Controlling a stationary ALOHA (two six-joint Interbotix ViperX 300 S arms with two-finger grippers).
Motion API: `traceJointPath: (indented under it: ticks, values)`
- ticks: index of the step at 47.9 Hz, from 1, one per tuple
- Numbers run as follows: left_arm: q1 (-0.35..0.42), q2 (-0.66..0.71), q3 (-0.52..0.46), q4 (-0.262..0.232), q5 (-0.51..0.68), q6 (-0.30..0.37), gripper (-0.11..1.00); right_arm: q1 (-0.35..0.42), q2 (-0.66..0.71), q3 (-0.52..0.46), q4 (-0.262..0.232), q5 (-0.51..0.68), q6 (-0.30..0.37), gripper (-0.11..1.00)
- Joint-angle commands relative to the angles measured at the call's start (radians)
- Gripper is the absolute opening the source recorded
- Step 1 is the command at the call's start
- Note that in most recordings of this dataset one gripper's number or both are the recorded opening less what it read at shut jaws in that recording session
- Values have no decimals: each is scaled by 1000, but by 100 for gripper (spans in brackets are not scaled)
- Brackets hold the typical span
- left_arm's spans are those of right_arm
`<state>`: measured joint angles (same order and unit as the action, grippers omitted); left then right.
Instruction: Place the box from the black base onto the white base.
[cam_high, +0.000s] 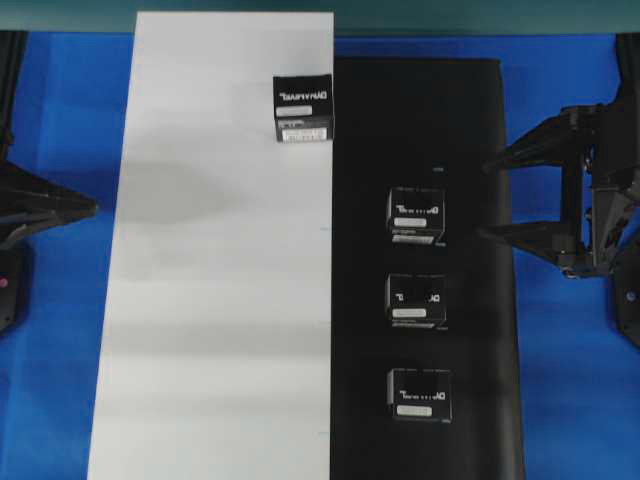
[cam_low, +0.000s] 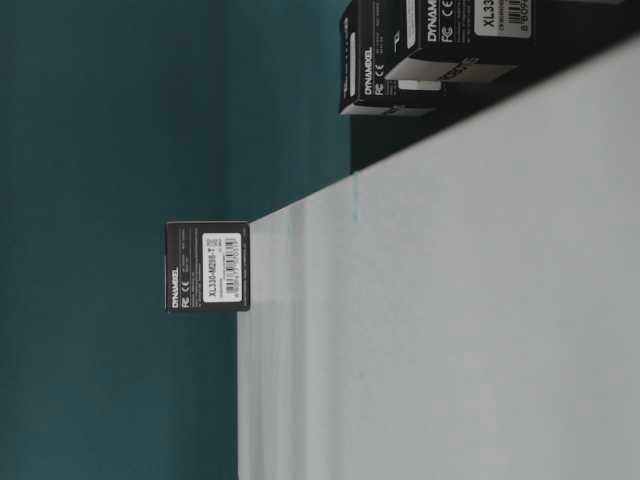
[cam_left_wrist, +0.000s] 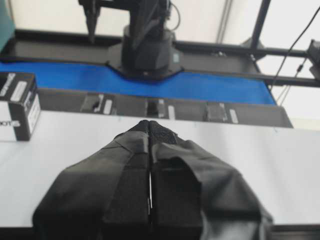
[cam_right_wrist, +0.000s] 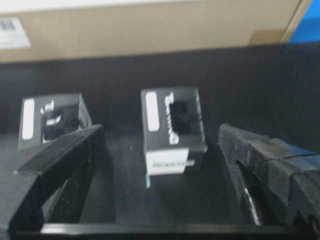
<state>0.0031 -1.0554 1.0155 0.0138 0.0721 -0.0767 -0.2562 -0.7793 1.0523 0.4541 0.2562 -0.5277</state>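
Three boxes (cam_high: 417, 217), seemingly untouched, black base (cam_high: 470, 130)

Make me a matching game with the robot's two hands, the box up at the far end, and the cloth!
Things:
1. left hand
2. right hand
3. far box
4. cloth

States:
A. blue
B. open wide
C. shut tight
D. sitting on the white board

Pairs: 1-C, 2-B, 3-D, 4-A
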Motion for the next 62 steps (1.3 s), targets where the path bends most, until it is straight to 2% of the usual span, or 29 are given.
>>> traceJointPath:
  ticks: [1,11,33,62]
  values:
    - [-3,14,-17,3,-12,-2,-6,9,3,15,5,-28,-2,99]
    - [-5,15,-18,3,-14,0,-6,15,2,44,5,-78,-2,99]
    - [-6,15,-17,3,-14,0,-6,17,-3,57,5,-81,-2,99]
    - [-6,15,-18,3,-14,0,-6,17,-124,63,5,-77,2,99]
